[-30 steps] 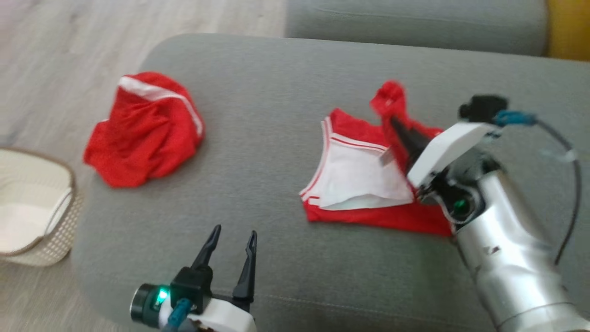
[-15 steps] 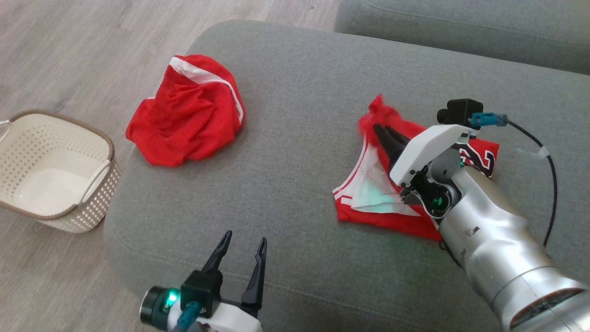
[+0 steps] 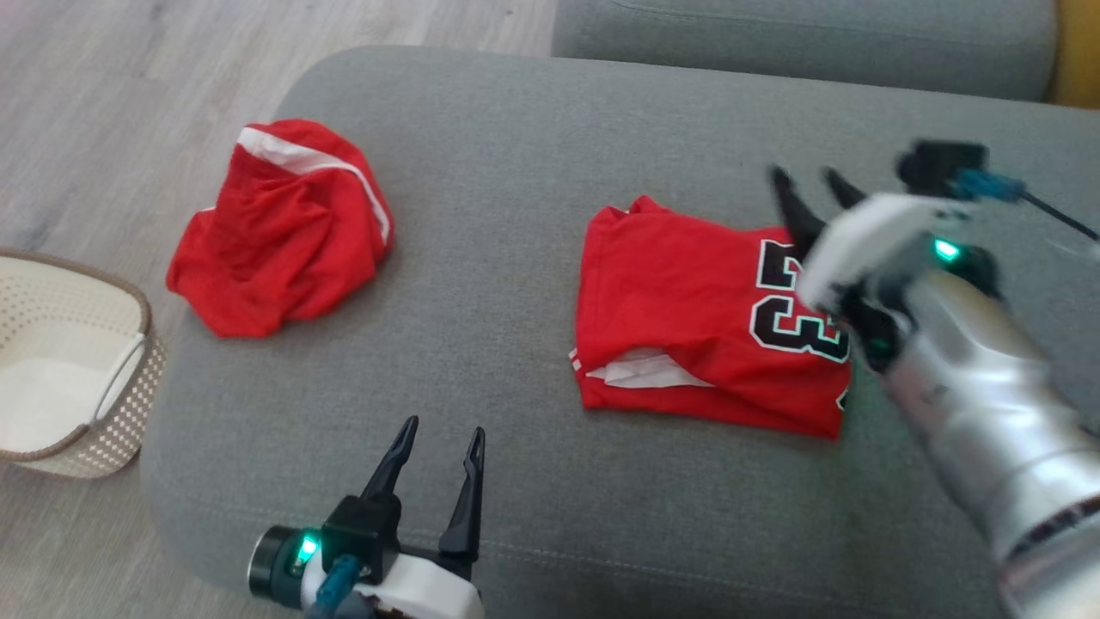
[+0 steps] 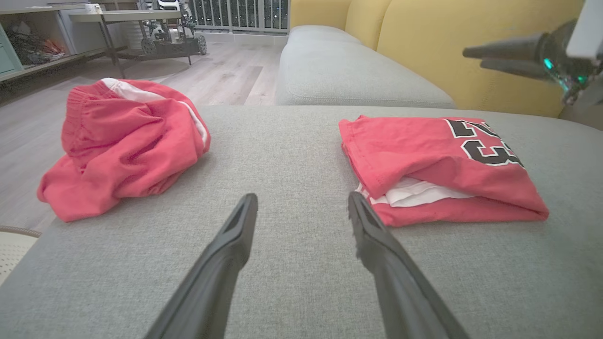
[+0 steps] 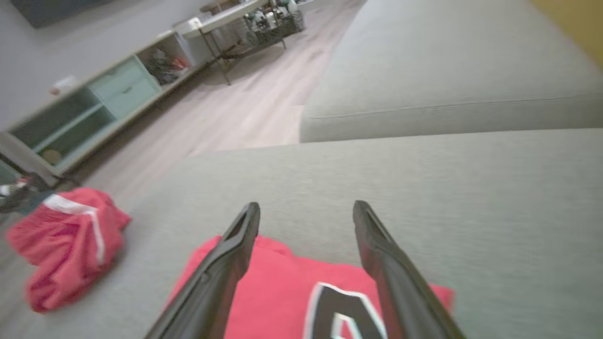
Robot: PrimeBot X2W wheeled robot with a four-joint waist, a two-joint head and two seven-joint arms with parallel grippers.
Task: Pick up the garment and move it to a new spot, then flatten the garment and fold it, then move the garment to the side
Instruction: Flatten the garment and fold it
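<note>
A folded red jersey point(image 3: 687, 309) lies flat on a grey sofa seat point(image 3: 498, 155), right of centre in the head view. Its black, white-edged numerals face up, and a strip of white cloth shows between the layers along the near edge. The right claw point(image 3: 805, 174) hangs in the air over the jersey's far right corner, its two dark fingers spread apart with nothing between them and clear of the cloth. In the right wrist view the fingertips point(image 5: 245, 230) reach past the jersey's far edge to the bare grey fabric beyond. In the left wrist view that same claw juts in at the upper right, well above the jersey, with a green light glowing behind its fingers. The left claw point(image 3: 443, 427) sits low at the seat's near edge, released too, its fingers parted and empty. It points at the open stretch of cushion between the jersey and a crumpled red garment point(image 3: 275, 249). That garment, trimmed with a white stripe, is heaped near the seat's left edge, well apart from the jersey. A cream basket point(image 3: 112, 430) with a brown rim and perforated walls stands on the pale wooden floor point(image 3: 103, 103), just beside the seat on the left. A second grey cushion point(image 3: 799, 43) runs behind the seat, and a yellow backrest point(image 4: 424, 28) rises behind it in the left wrist view.
</note>
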